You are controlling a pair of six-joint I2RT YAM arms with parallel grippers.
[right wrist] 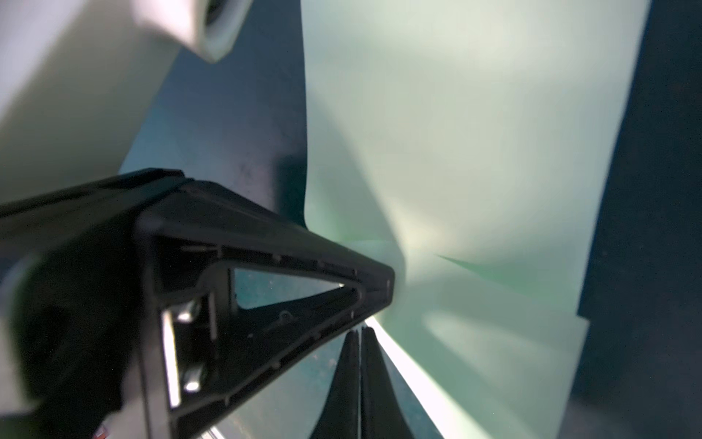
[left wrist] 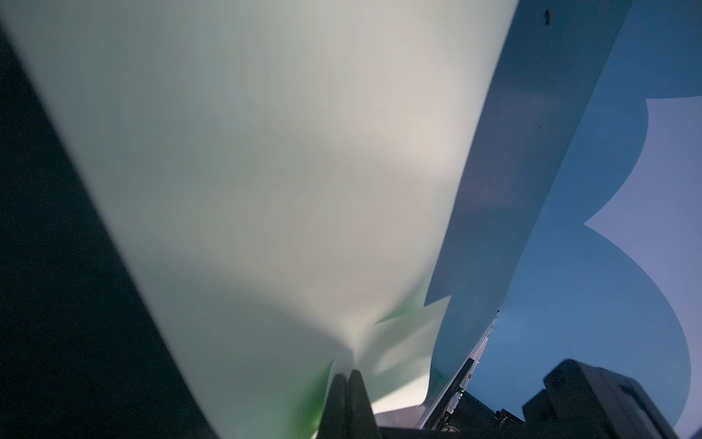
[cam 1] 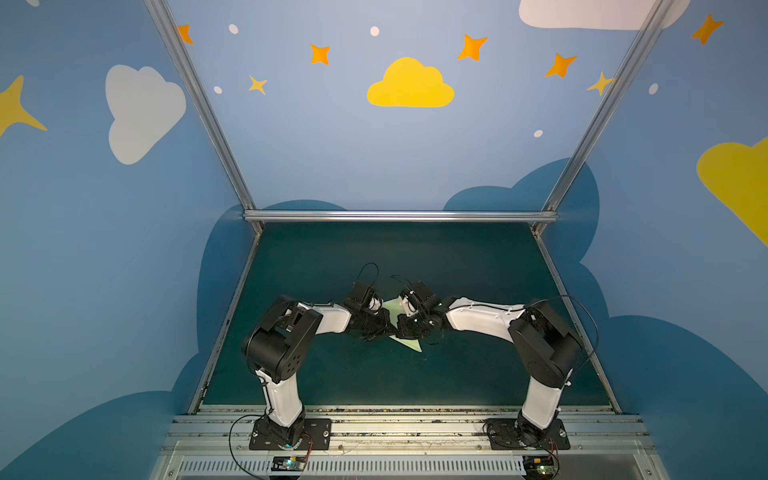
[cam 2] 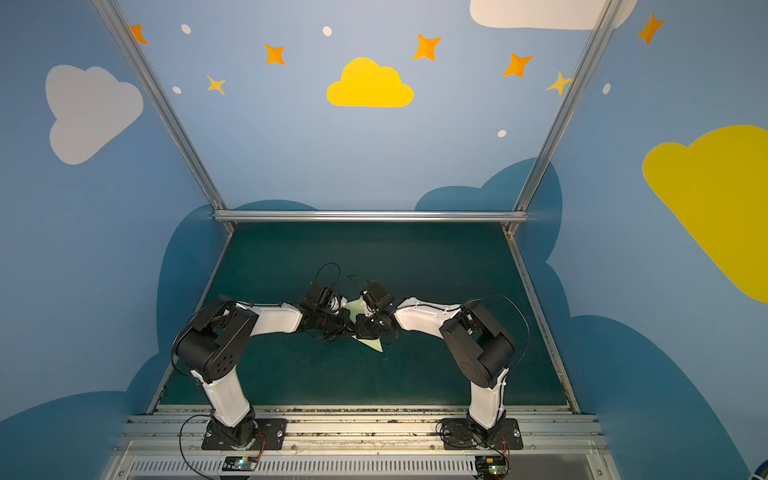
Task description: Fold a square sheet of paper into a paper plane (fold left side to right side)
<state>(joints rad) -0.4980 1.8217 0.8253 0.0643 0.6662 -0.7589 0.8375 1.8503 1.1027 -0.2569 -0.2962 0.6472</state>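
The pale-green square sheet of paper (cam 1: 409,344) is held up off the dark green mat (cam 1: 478,270) mid-table, between the two grippers, and is creased. One pointed corner sticks out toward the front in both top views (cam 2: 372,345). My left gripper (left wrist: 348,374) is shut on the sheet (left wrist: 266,171), which fans out from its tips. My right gripper (right wrist: 359,330) is shut too, its tips meeting on the edge of the sheet (right wrist: 475,152). The left gripper's finger (right wrist: 304,266) pinches the paper right beside it. In a top view the left gripper (cam 1: 386,330) and the right gripper (cam 1: 401,330) nearly touch.
Aluminium rails (cam 1: 399,216) frame the mat at the back and along both sides. Blue walls painted with clouds and stars enclose the cell. Both arm bases (cam 1: 291,432) stand on the front rail, with loose cables round them.
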